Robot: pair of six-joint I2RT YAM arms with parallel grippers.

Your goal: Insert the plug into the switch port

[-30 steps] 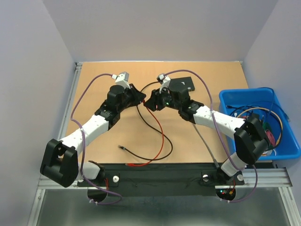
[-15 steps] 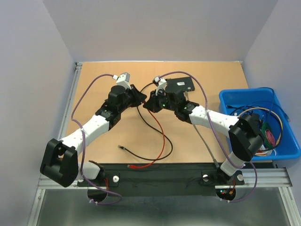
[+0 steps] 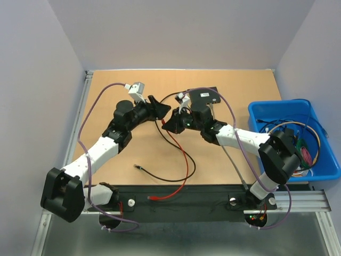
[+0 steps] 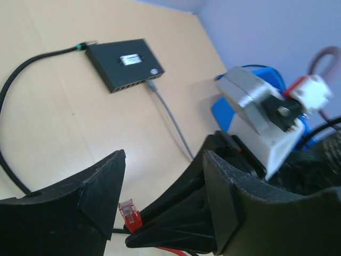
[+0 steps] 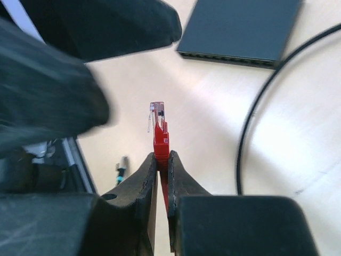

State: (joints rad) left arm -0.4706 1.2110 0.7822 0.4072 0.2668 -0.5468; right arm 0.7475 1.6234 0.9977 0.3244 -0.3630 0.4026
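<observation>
Two pairs of jaws are mine, and only the right pair carries anything: it is clamped on the red plug (image 5: 158, 128) at its boot, so the clear tip stands out past my fingertips. The red cable (image 3: 184, 154) trails back under that pair across the surface (image 3: 245, 85). My left pair is spread apart and holds nothing, hanging just beside the right pair. Through the left gap I see the same plug low and near. The switch (image 4: 125, 64) lies well beyond both pairs, flat on the surface, its row of ports turned toward me. A grey cable (image 4: 170, 120) already sits in one port near the end of that row. I judge the step in hand to be a regrasp between my two pairs: the plug is gripped and aimed roughly ahead, but it is not yet at a port. The next move, as I read it, calls for closing the left pair on the plug and letting go with the right. The switch looks light and may slide back, so the freed right pair could brace it from behind. Off to the outer side of my right pair stands a blue bin (image 3: 277, 104) holding a tangle of spare cables (image 3: 303, 146) in several colours; I cannot count them.
</observation>
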